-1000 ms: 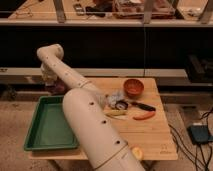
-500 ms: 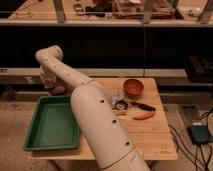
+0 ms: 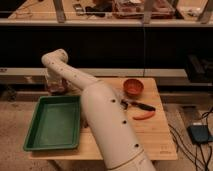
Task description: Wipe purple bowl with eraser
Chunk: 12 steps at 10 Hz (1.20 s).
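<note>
Gripper (image 3: 53, 81) hangs below the bend of the smooth white arm (image 3: 107, 120) at the far-left corner of the wooden table (image 3: 155, 135), directly over the small round purple bowl (image 3: 58, 90). Whether it is apart or together cannot be told. A rectangular green tray (image 3: 54, 122) lies nearer.

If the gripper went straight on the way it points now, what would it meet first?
Likely the purple bowl: the gripper points down at the table's far left corner, just over it. Depth is unclear; it may already touch.
</note>
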Motion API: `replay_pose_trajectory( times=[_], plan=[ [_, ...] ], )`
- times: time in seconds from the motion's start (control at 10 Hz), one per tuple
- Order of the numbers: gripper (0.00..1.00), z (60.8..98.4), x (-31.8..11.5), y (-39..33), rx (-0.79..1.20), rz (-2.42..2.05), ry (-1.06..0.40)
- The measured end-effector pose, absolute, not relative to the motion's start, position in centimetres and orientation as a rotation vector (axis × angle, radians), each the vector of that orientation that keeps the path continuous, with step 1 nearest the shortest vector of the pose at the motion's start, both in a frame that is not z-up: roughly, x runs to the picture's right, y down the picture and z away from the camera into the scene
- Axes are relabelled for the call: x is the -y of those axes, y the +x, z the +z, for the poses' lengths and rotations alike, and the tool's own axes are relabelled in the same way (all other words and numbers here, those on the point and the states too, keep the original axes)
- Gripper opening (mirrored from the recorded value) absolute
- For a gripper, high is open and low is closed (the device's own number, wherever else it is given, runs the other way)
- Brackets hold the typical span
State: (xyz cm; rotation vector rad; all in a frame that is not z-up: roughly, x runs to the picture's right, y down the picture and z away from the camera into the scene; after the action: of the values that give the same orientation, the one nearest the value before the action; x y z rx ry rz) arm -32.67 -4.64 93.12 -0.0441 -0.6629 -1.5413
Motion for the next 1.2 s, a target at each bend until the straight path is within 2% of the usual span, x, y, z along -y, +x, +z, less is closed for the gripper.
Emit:
replay_pose_trajectory(
  times=[0.3, 0.7, 1.2],
  plan=[
    [0.00, 93.8, 4.6, -31.2, 0.649, -1.504, -0.068],
    [0.00, 95.3, 7.1, -29.3, 0.616, -1.461, -0.086],
    [0.00, 95.9, 8.9, -32.7, 0.636, -1.506, -0.083]
  ],
)
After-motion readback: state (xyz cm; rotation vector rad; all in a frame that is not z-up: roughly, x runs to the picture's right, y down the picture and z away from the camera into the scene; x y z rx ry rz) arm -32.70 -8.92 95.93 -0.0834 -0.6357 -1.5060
